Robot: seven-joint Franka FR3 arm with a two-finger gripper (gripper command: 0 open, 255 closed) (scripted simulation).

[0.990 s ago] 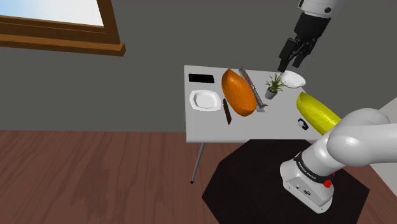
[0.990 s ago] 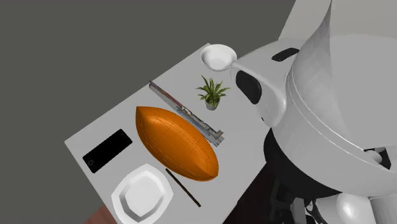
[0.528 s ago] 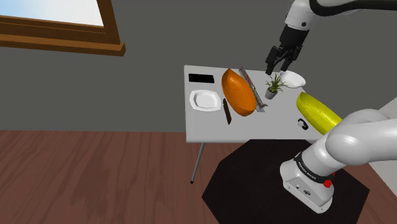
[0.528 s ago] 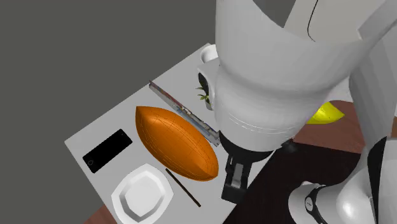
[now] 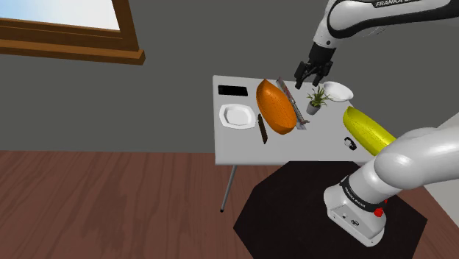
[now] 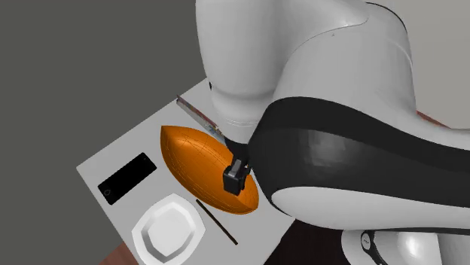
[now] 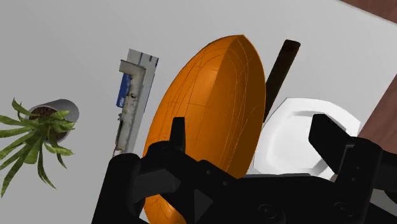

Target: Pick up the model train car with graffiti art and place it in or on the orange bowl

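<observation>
My gripper [image 7: 248, 124] hangs above the table [image 5: 243, 147], jaws apart and empty; the orange bowl [image 7: 210, 108] shows between them. A plate [image 7: 299, 140] and a dark stick [image 7: 280, 63] lie past the bowl, a plant [image 7: 38, 127] opposite. The train [image 7: 132, 102] lies alongside the bowl, plant-side, outside my jaws, untouched.

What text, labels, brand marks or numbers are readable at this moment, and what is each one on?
"FRANKA": on the arm's upper link in the shoulder view. The letters after it are cut off at the picture's edge.
Small dark lettering on the arm's base: too small to read.
Blue graffiti patch on the model train car: no letters legible.
</observation>
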